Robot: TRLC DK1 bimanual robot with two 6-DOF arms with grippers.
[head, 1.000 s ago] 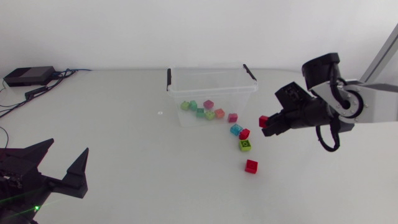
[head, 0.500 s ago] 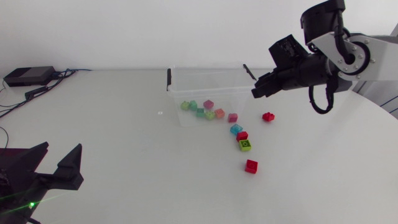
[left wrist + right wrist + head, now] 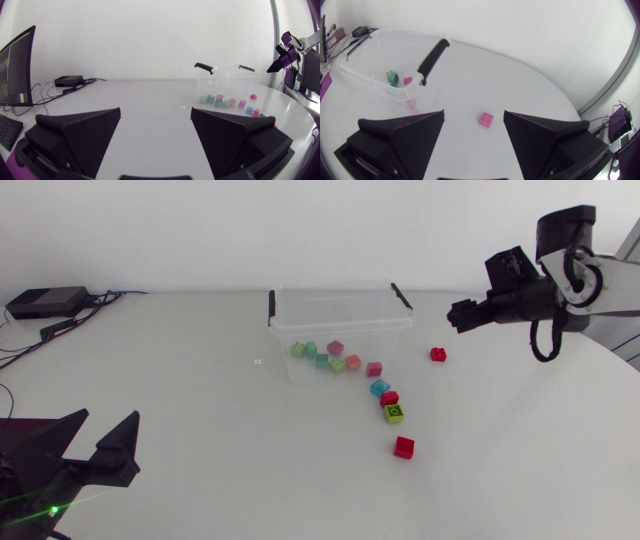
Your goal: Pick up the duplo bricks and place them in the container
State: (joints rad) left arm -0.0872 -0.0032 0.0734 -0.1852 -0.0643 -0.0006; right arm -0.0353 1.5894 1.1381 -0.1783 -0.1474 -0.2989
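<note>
Left pincer gapes wide, empty. Some bricks sit in the clear container, others trail beside it. Right pincer, wide and empty, hangs above a lone red brick. It looks light, hard and slick; I'd pinch its flat sides.

Cut off, too small
Our left arm is cropped at the head view's corner; distant bricks blur together.

The container sits at upper centre of the head view, with several bricks apparently inside. A trio trails to its lower right, and a far brick lies lower still. A lone brick lies right of the container, below the right gripper. The left gripper is at lower left.
</note>
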